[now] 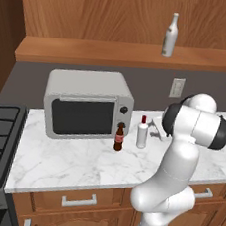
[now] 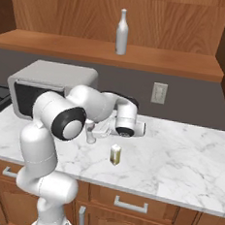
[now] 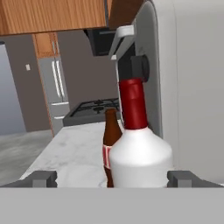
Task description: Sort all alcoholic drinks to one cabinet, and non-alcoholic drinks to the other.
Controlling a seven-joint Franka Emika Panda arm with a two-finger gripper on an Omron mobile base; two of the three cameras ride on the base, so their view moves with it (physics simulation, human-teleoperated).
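standing wide open, the claw (image 3: 111, 178) hangs short of the red-capped white bottle (image 3: 139, 153) without gripping, cola bottle (image 3: 110, 146) just behind.

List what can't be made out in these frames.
- White bottle: base cut off by the bottom edge of the hand view; label not visible there.
- Cola bottle: right half hidden behind the white bottle, hand view.
- Gripper: in the right base view the arm covers most of it; fingers open short of the white bottle in the hand view.
- Carton: print too small to read.
- Shelf bottle: plain, contents unclear.
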